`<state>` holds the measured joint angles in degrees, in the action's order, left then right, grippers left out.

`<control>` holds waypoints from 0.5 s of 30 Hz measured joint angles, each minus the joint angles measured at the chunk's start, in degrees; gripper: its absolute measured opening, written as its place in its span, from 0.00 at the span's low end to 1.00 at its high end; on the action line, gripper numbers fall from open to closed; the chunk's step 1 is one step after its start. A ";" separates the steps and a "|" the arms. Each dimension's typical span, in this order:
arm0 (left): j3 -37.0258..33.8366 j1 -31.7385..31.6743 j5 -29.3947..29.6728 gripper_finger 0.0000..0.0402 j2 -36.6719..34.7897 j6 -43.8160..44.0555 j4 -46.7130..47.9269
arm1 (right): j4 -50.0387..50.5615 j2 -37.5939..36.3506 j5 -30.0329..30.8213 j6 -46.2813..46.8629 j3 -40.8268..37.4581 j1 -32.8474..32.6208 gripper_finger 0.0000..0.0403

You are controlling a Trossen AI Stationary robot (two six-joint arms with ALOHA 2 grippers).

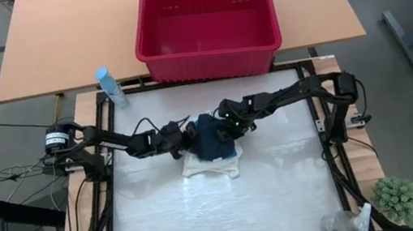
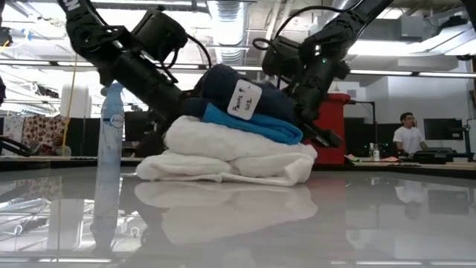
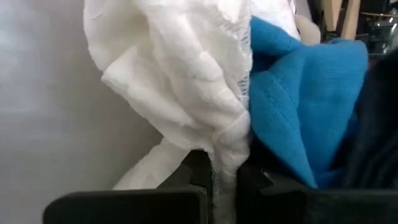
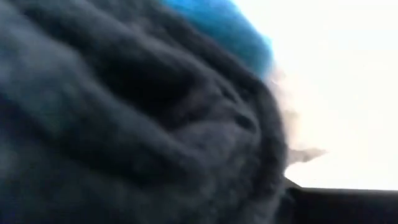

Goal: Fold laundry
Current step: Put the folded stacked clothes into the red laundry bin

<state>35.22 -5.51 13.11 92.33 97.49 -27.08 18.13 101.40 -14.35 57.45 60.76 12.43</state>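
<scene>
Where the three laundry items sit stacked near the middle of the bench [image 1: 174, 227], both arms reach in from opposite sides and meet at the pile. The cream-white lacy cloth [image 2: 230, 152] lies at the bottom, folded into a thick bundle; the turquoise-blue garment [image 2: 256, 124] rests on top of it, and the dark navy garment [image 2: 245, 89] crowns the stack, with a white tag [image 2: 243, 99] showing on its front.

The left gripper [image 3: 225, 186] is at the pile's left side. In its wrist view the two dark fingers [image 3: 199, 177] stand nearly together, with only a narrow gap, and a fold of the cream-white cloth is pinched between them; the turquoise garment lies just beside that fold.

The right gripper [image 1: 233, 125] is at the pile's right side, pressed against the navy garment. Its wrist view is filled almost wholly by dark cloth, with a bit of turquoise beyond, and I cannot tell whether its fingers are spread or closed.

A red basket [image 1: 205, 25] stands on the wooden table behind the bench, and a pale blue spray bottle [image 2: 110, 126] stands upright near the bench's rear left corner, well apart from the pile. A person [image 2: 406, 135] is in the room beyond.
</scene>
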 joint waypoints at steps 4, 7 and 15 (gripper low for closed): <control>2.57 -3.44 -3.65 0.03 -0.03 -0.83 0.27 | 2.58 -1.63 0.00 -0.84 1.87 0.78 0.09; 5.16 -5.80 -6.13 0.03 -0.11 -1.55 0.74 | 4.91 -2.82 -0.04 -1.75 3.62 1.73 0.09; 10.88 -11.25 -9.54 0.03 -0.16 -1.34 1.73 | 17.44 -3.23 1.82 -7.85 12.81 5.13 0.09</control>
<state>46.10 -16.76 3.57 92.18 96.15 -25.36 35.56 98.17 -12.53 49.60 73.57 17.57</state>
